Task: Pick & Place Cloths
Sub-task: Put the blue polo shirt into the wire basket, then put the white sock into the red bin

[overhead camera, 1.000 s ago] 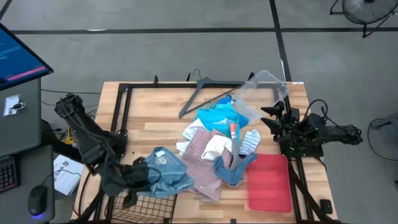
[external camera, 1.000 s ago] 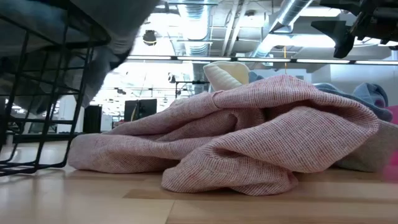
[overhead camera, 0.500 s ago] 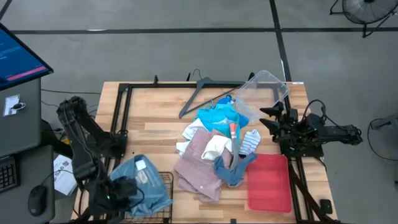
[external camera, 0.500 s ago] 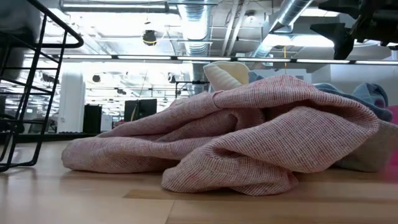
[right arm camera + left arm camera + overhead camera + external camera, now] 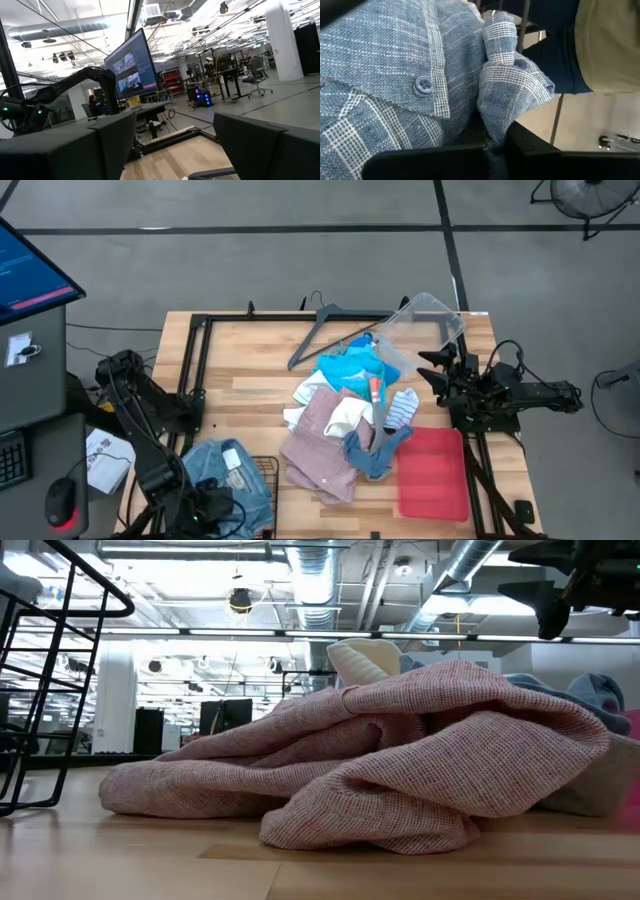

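Observation:
My left gripper is at the table's near left corner, shut on the blue denim garment, which spreads over the left part of the black wire basket. The other cloths lie in a pile mid-table: dusty pink, turquoise, white, a striped sock and a grey-blue piece. My right gripper waits open above the right edge, clear of the pile. My left gripper pinches a bunched fold of the denim next to a buttoned edge, between its two fingers. Several layers are gathered in the pinch. The garment fills the left half of the wrist view, and its far part lies over the basket.
A grey hanger and a clear plastic bin lie on the far side of the table. A red mat lies near the right edge. Black frame rails run along the table's left and far sides. Basket wires stand left of the pink cloth.
My left gripper has carried the denim garment from beside the pile toward the table's near left corner and over the wire basket, keeping it shut in its fingers. The denim no longer hangs in the low view. The pile and my right arm have stayed still.

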`<action>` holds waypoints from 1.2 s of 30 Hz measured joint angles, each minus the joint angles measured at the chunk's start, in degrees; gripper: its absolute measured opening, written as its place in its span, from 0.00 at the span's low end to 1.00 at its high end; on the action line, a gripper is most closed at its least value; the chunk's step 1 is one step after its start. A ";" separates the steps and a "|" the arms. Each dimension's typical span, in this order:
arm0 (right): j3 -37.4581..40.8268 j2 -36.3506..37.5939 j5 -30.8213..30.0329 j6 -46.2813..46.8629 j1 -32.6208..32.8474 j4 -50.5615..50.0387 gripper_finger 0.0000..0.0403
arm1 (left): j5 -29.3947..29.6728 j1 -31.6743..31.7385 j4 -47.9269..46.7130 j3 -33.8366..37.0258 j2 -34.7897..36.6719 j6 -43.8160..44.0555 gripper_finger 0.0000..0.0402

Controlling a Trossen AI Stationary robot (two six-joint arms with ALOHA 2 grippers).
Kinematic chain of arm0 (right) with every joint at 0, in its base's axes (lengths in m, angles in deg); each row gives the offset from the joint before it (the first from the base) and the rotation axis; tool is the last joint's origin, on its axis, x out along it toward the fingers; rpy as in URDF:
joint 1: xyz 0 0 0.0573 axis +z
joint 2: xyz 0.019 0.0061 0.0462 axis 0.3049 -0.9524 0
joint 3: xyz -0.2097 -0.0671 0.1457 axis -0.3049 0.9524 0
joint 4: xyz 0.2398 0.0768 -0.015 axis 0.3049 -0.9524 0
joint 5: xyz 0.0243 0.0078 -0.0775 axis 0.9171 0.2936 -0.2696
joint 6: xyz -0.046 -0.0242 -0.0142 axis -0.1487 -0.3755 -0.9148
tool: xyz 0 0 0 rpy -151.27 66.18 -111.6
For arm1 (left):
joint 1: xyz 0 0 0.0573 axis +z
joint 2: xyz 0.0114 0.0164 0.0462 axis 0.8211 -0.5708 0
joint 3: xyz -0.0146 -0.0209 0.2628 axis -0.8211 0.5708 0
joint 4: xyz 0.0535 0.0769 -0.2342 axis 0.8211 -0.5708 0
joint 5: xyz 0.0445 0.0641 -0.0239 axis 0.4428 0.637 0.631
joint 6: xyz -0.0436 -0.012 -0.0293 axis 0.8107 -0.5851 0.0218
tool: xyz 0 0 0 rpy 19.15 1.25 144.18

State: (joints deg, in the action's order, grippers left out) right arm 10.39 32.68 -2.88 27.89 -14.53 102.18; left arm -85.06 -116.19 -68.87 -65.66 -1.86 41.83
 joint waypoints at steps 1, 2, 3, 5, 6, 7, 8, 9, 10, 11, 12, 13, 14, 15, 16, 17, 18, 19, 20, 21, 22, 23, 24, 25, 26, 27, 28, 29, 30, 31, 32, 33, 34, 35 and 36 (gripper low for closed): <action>0.00 0.00 0.00 0.00 0.01 0.00 0.65 | -0.30 0.00 0.56 0.00 -0.01 -0.06 0.01; 0.00 -0.01 0.00 0.00 0.02 0.00 0.65 | -0.37 0.00 0.95 0.00 -0.01 -0.02 0.01; 0.00 0.00 0.00 -0.01 0.00 0.00 0.65 | -0.39 0.00 1.09 0.00 -0.01 0.00 0.01; 0.00 0.00 0.00 0.00 0.01 0.02 0.65 | -0.38 0.00 1.16 0.00 0.04 0.45 0.01; 0.00 0.00 0.00 0.00 0.01 0.02 0.65 | -0.27 0.00 1.35 0.00 0.11 1.00 0.01; 0.00 0.00 0.00 0.03 0.01 0.02 0.65 | -0.09 0.00 1.50 0.00 0.12 1.81 0.02; 0.00 -0.02 -0.02 0.11 0.00 0.02 0.65 | 0.33 0.18 1.49 0.00 0.12 2.90 0.02; 0.00 0.00 0.00 0.10 0.00 0.02 0.65 | 0.71 0.58 1.53 0.21 0.12 4.40 0.03; 0.00 0.00 0.00 0.11 0.02 0.02 0.65 | 0.73 1.07 1.54 0.68 0.19 6.72 0.04; 0.00 0.00 0.00 0.11 0.00 0.02 0.65 | 0.70 1.62 1.43 1.25 0.22 9.27 0.06; 0.00 0.00 0.00 0.09 0.00 0.02 0.65 | 0.76 2.02 1.36 1.86 0.37 11.67 0.07; 0.00 0.00 0.00 0.09 0.01 0.02 0.65 | 0.81 2.39 1.31 2.48 0.62 14.02 0.09; 0.00 0.00 0.00 0.09 0.01 0.03 0.65 | 0.81 2.94 1.26 2.97 0.82 16.33 0.11; 0.00 0.00 0.00 0.09 0.00 0.02 0.65 | 0.81 3.56 1.40 3.43 0.94 19.21 0.12; 0.00 0.00 -0.02 0.09 0.01 0.02 0.65 | 0.81 4.11 1.41 3.87 0.98 21.90 0.14; 0.00 0.00 0.00 0.09 0.00 0.04 0.65 | 0.83 4.45 1.33 4.21 0.93 23.89 0.16; 0.00 -0.01 0.00 0.09 0.01 0.04 0.65 | 0.86 4.65 1.13 4.33 0.89 25.03 0.17; 0.00 0.00 0.00 0.09 0.02 0.04 0.65 | 0.96 4.98 1.31 4.32 0.89 25.63 0.19; 0.00 0.00 0.00 0.09 0.02 0.02 0.65 | 1.25 5.45 1.74 4.28 0.89 26.16 0.20; 0.00 -0.01 -0.01 0.09 0.00 0.04 0.65 | 1.58 5.96 1.99 4.26 0.89 27.08 0.21; 0.00 -0.01 0.00 0.09 0.01 0.04 0.65 | 2.12 6.42 1.93 4.26 0.95 28.17 0.22; 0.00 -0.01 0.00 0.09 0.02 0.04 0.65 | 2.96 6.73 1.93 4.28 1.20 29.15 0.23; 0.00 -0.01 0.00 0.09 0.00 0.03 0.65 | 3.73 6.92 1.99 4.26 1.67 29.88 0.24; 0.00 -0.01 -0.01 0.08 0.01 0.04 0.65 | 3.88 7.51 2.32 4.27 2.10 30.55 0.25; 0.00 -0.02 0.00 0.07 0.00 0.03 0.65 | 3.93 8.12 2.74 4.24 2.51 31.02 0.26; 0.00 0.00 0.00 0.07 0.01 0.03 0.65 | 4.21 8.55 2.82 4.24 2.88 31.63 0.28; 0.00 -0.01 0.00 0.07 0.02 0.04 0.65 | 4.75 8.75 2.71 4.25 3.33 31.80 0.29; 0.00 -0.02 0.00 0.07 0.02 0.02 0.65 | 5.68 8.98 2.86 4.26 3.81 31.88 0.30; 0.00 -0.02 0.00 0.07 0.00 0.02 0.65 | 6.50 9.31 3.26 4.26 4.48 31.90 0.32; 0.00 -0.02 0.00 0.07 0.02 0.02 0.65 | 7.34 9.67 3.51 4.24 4.98 31.86 0.33; 0.00 -0.01 0.00 0.05 0.01 0.04 0.65 | 7.82 9.91 3.51 4.24 5.58 31.86 0.34; 0.00 -0.02 0.00 0.05 0.00 0.02 0.65 | 8.14 10.09 3.40 4.24 6.22 31.80 0.36; 0.00 -0.02 0.00 0.04 0.00 0.02 0.65 | 8.25 10.39 3.68 4.26 7.03 31.32 0.37; 0.00 -0.01 0.00 -0.01 0.00 0.02 0.65 | 8.28 10.78 4.63 4.26 7.96 29.92 0.38; 0.00 0.00 0.00 -0.07 0.02 0.02 0.65 | 8.38 11.06 5.92 4.26 9.03 28.33 0.38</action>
State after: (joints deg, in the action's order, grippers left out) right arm 10.39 32.68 -2.88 27.82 -14.50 102.20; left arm -76.68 -105.13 -62.95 -61.40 7.17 70.16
